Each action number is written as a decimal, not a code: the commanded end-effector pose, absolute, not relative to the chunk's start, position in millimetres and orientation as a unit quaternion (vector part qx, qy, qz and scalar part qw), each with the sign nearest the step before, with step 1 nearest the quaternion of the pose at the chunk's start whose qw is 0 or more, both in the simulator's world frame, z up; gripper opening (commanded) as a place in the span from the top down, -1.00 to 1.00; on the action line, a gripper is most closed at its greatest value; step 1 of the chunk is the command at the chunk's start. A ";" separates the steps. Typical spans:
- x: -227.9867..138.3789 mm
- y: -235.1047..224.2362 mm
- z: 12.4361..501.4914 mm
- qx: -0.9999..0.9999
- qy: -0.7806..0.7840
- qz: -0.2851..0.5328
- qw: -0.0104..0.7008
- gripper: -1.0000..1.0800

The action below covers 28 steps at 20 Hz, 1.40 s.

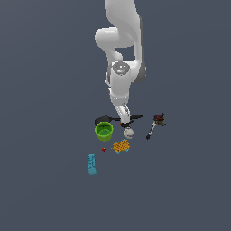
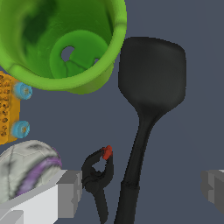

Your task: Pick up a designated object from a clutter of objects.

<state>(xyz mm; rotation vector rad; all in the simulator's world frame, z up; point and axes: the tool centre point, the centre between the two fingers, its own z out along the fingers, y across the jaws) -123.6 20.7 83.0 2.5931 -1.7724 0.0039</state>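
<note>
Two grey fingers [image 2: 70, 192] of the gripper [image 2: 142, 190] stand spread wide, with the spatula [image 2: 151, 87] handle between them, untouched. The spatula is all black, a broad flat rounded head on a slim handle, lying on the counter [image 1: 45, 90] just beside the green cup [image 2: 61, 43]. Its handle end is cut off in the wrist view, and in the exterior view the arm [image 1: 121, 85] hides its middle. A small black clamp [image 2: 98, 175] with a red tip lies beside the handle.

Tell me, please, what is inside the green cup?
Through the wrist view, the green cup appears to hold no objects: only its green inner wall and a round bottom with a small hole show. The part of its interior beyond the picture's edge cannot be seen.
</note>
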 end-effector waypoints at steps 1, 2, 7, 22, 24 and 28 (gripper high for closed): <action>-130.5 21.6 77.3 0.814 -0.581 0.001 0.000 -0.92; -132.7 21.9 75.5 0.810 -0.586 0.001 0.000 -0.92; -141.0 22.9 69.2 0.797 -0.604 0.000 0.000 -0.92; -144.1 23.2 51.5 0.793 -0.609 0.000 0.000 -0.92; -144.3 23.1 43.7 0.793 -0.610 0.000 0.000 -0.92; -144.6 23.1 28.4 0.792 -0.610 0.000 0.000 -0.92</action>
